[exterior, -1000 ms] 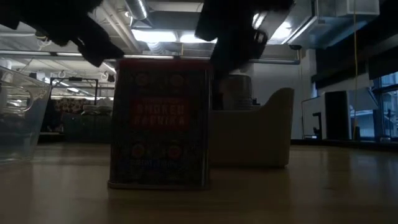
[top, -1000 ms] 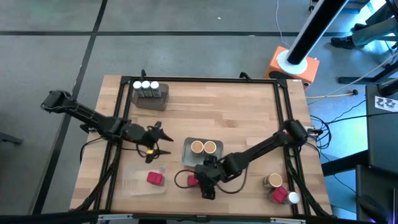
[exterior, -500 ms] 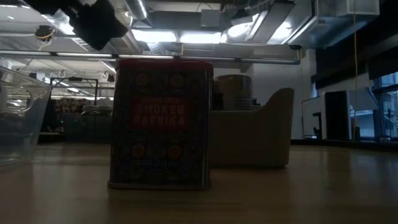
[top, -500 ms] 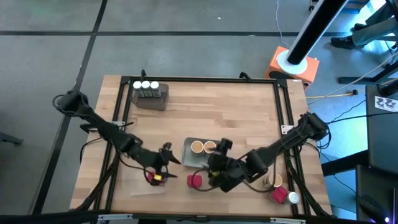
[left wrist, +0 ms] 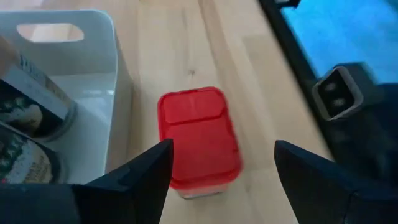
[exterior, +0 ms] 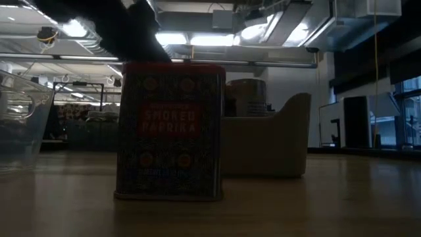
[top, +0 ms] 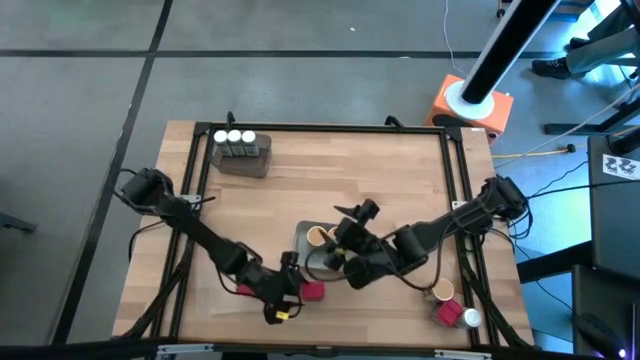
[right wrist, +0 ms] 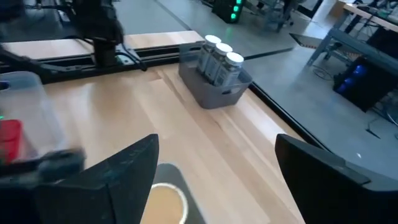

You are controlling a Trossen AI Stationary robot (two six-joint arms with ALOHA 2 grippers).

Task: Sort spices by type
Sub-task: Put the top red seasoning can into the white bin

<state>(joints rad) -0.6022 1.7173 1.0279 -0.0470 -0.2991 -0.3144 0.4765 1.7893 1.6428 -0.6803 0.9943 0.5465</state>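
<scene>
A red boxy spice tin (top: 312, 291) stands on its base on the table near the front edge; it fills the low view (exterior: 170, 128). My left gripper (top: 297, 291) is open just left of it, and its fingers (left wrist: 224, 148) stand apart before the tin's red lid (left wrist: 198, 138) without touching it. My right gripper (top: 340, 233) hovers open and empty (right wrist: 217, 146) over the grey tray (top: 300, 245) that holds tan-lidded jars (top: 318, 237). Three white-capped dark jars (top: 234, 137) stand in a grey tray at the far left.
A clear tray (exterior: 23, 118) lies at the front left under my left arm, with a red tin in it (right wrist: 9, 140). A tan-lidded jar (top: 440, 292), a red tin (top: 447, 312) and a white-capped jar (top: 470, 319) stand at the front right corner.
My right gripper has left the red tin, risen and gone toward the far edge, over the tray of tan-lidded jars. My left gripper has swept toward the near edge and the right, up to the red tin. The tin has stayed upright on the table.
</scene>
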